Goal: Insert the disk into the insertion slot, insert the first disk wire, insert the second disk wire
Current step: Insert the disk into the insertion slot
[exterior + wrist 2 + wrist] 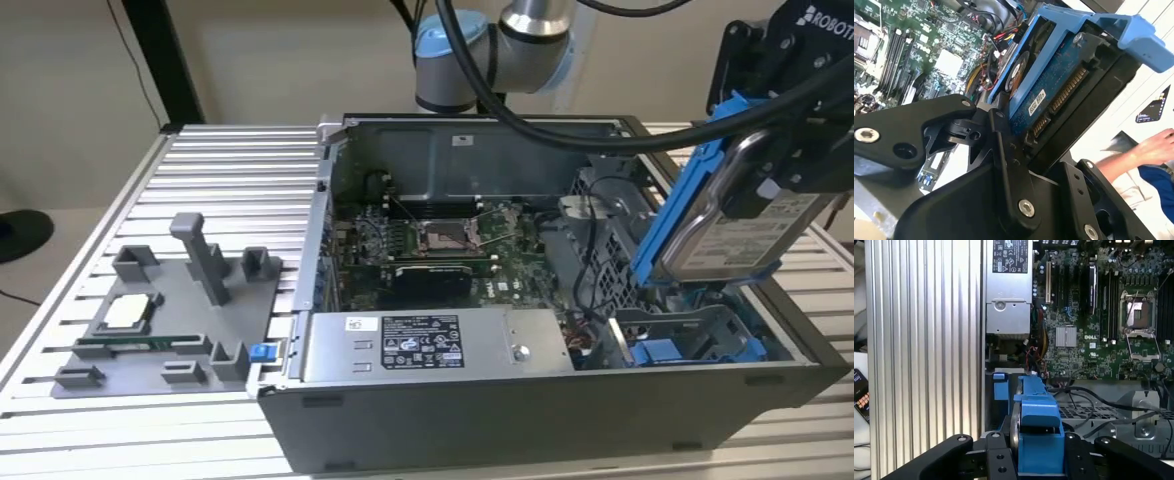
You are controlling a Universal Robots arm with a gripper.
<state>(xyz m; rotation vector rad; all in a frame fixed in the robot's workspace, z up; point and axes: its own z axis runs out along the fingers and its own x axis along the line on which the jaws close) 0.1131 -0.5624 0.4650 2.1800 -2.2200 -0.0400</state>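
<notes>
My gripper (771,185) is shut on the disk (741,235), a silver-grey drive in a blue carrier frame. It holds the disk steeply tilted, almost on edge, above the front right corner of the open computer case. The disk's lower end hangs just over the insertion slot (681,345), a grey bay with blue tabs. In the second wrist view, black fingers (1004,150) clamp the disk (1054,85), whose circuit side and connectors show. The first wrist view looks along the blue carrier (1039,440) towards the slot's blue tab (999,386). Loose black cables (1094,400) lie beside the bay.
The case holds a motherboard (441,240) and a power supply (427,345). A grey fixture (174,320) with small parts stands on the ribbed metal table at the exterior view's left. A person's hand (1154,147) is visible beyond the disk. A phone (859,395) lies off the table's edge.
</notes>
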